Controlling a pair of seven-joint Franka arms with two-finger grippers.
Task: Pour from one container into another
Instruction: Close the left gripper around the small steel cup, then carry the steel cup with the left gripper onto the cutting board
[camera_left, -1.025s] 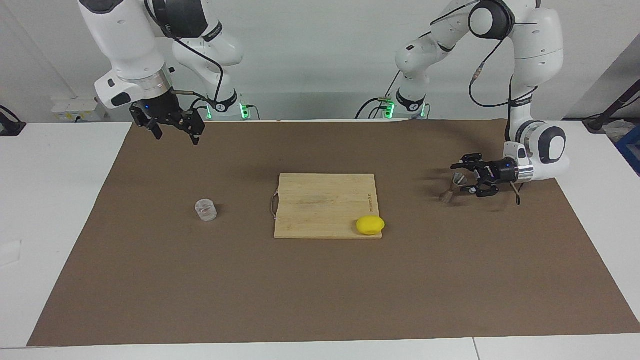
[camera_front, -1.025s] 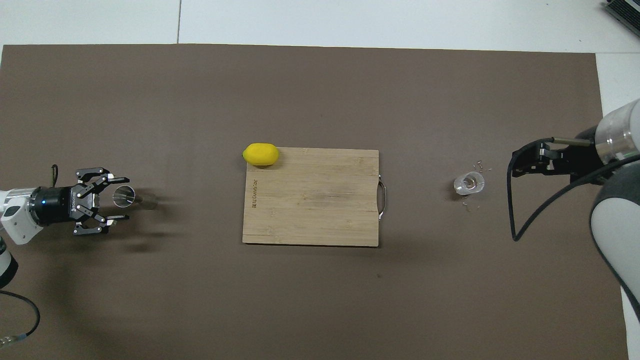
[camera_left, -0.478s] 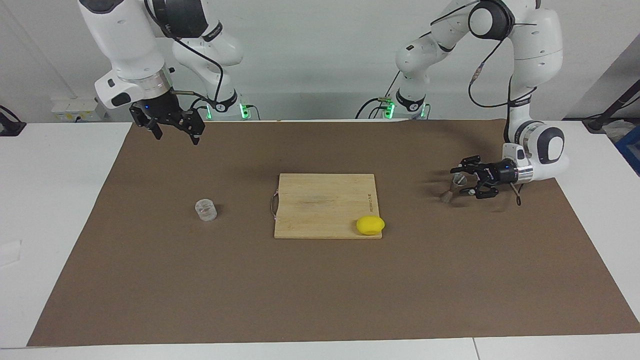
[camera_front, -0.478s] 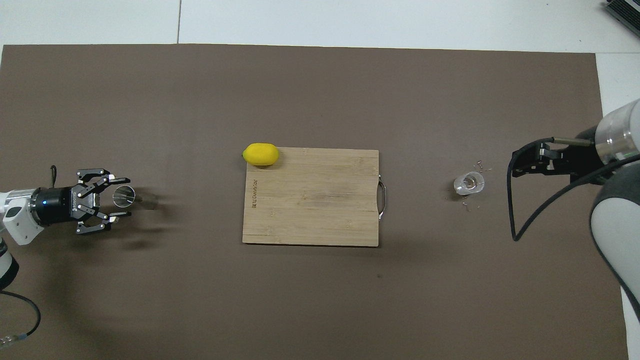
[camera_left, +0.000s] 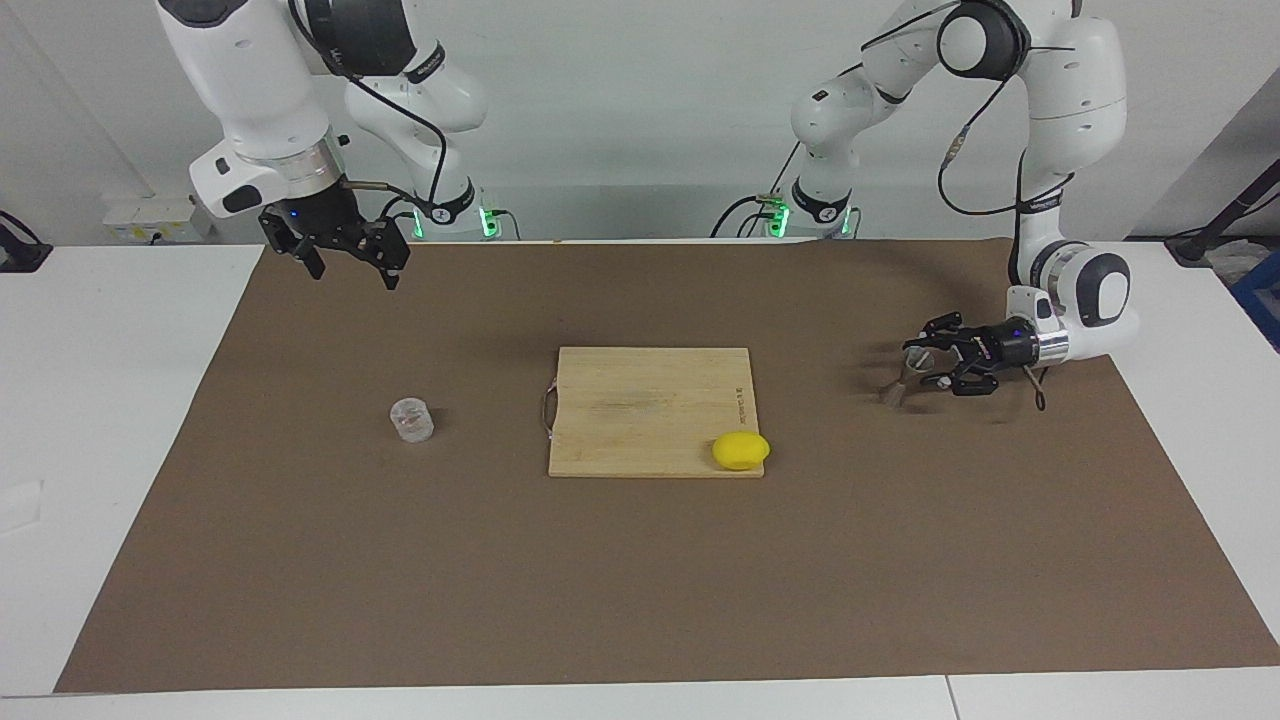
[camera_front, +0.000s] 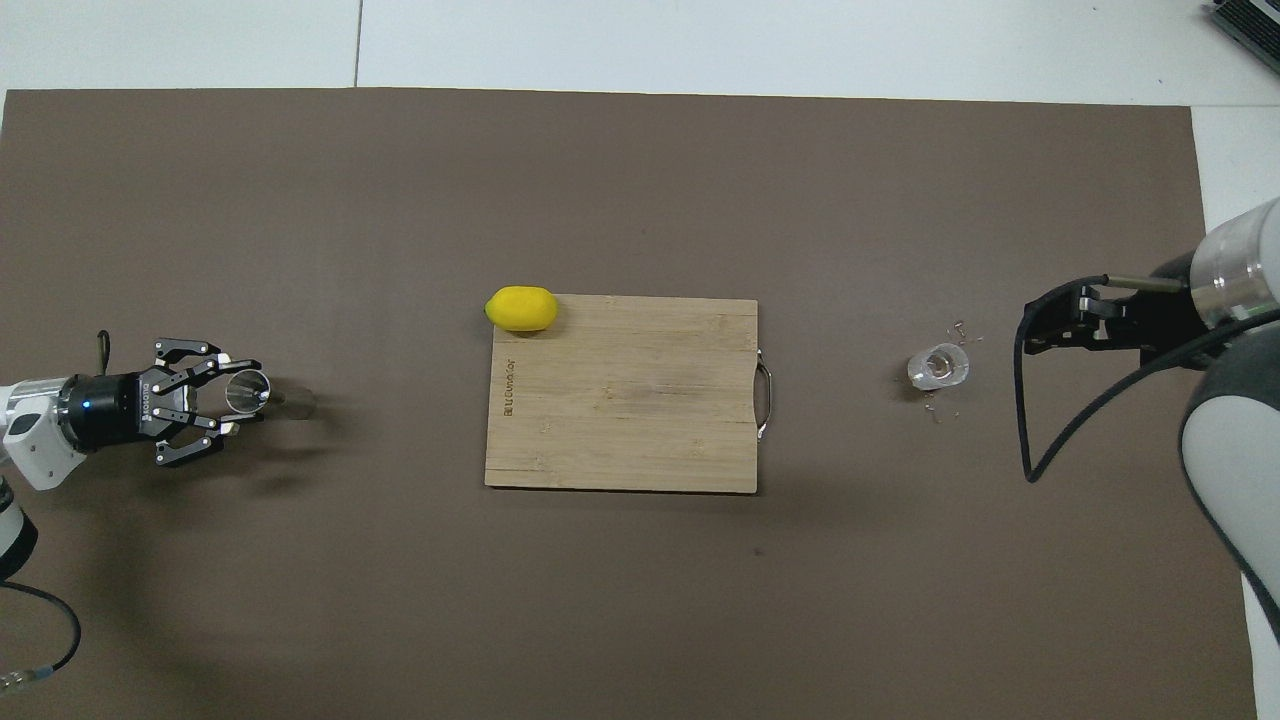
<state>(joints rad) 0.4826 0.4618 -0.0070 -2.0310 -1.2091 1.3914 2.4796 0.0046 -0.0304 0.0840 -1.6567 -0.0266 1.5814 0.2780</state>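
Left claw closing in on the jigger, glass waits at the other end.

Facing view: left gripper (camera_left: 928, 365) low at the left arm's end of the mat, fingers spread round the steel jigger (camera_left: 905, 375), which looks tilted; can't tell if pads touch yet. Right gripper (camera_left: 345, 260) hangs up high, fingers apart, holding nothing, waiting. Glass tumbler (camera_left: 410, 420) stands upright towards the right arm's end.

Overhead view: jigger (camera_front: 250, 392) mouth shows betw. the left gripper's (camera_front: 230, 400) spread fingers. Tumbler (camera_front: 938, 366) stands alone w/ small bits round it. Steel = light, stiff, slick: I'd pinch the narrow waist. Glass = fragile, slippery: grip mid-wall, gently.
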